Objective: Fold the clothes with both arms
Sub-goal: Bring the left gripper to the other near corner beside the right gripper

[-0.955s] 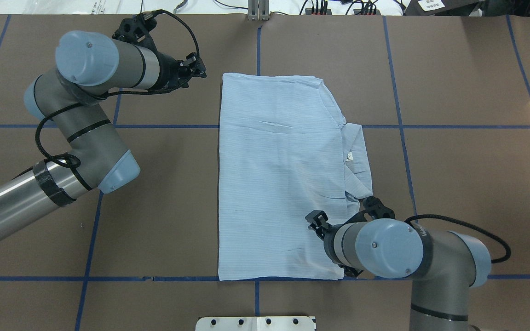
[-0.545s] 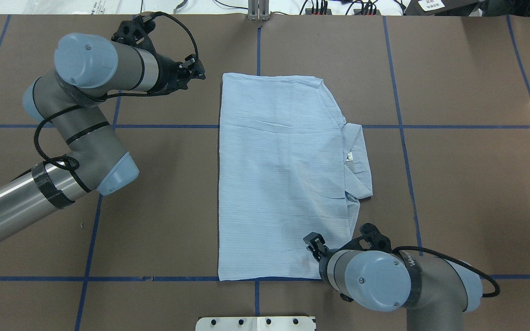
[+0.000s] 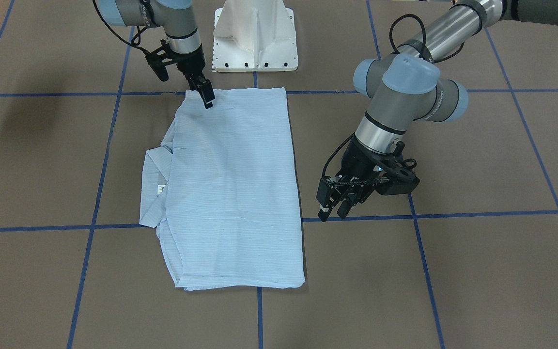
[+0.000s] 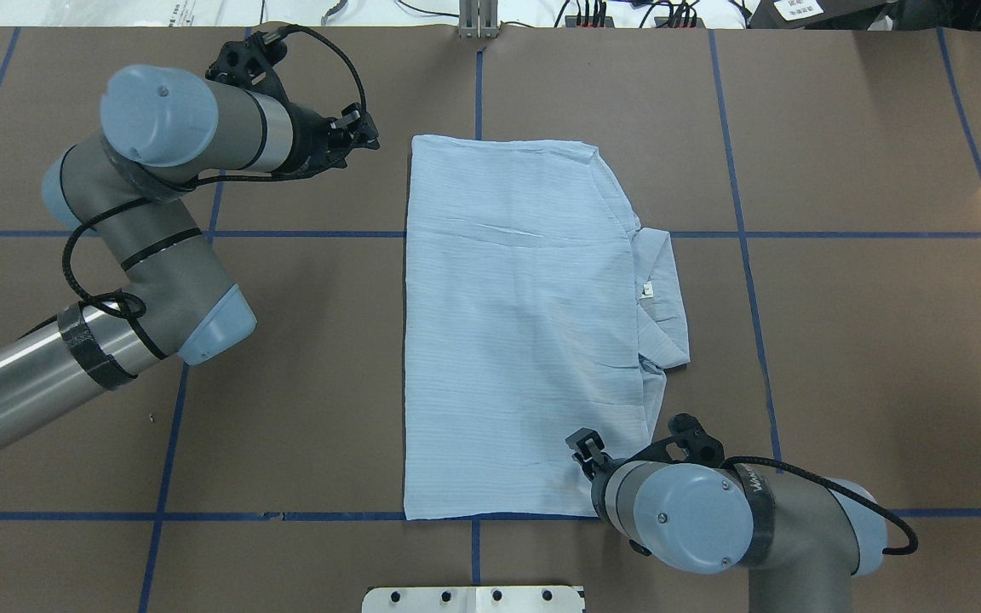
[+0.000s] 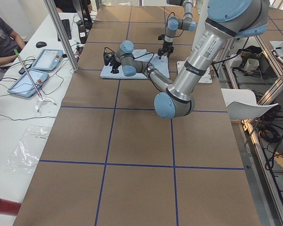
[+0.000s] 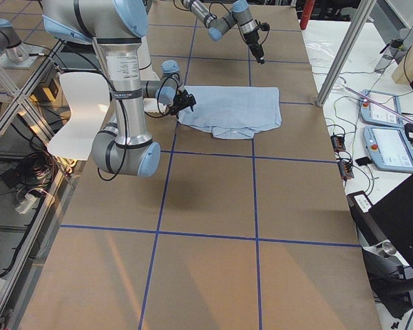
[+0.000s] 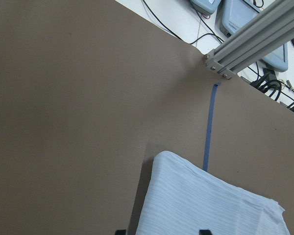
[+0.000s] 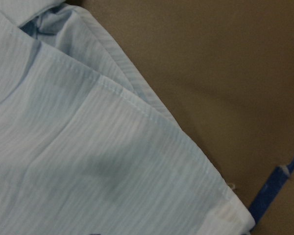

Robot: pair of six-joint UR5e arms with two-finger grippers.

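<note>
Right gripper low at the shirt's edge, shirt folded flat

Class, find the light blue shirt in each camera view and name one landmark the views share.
Front-facing: shirt centre-left, collar leftward.
Overhead: centre, collar rightward.
Exterior left: far, top centre, partly hidden.
Exterior right: upper centre.
Left wrist: bottom edge.
Right wrist: fills the left.
Landmark: blue tape lines on the brown table.
</note>
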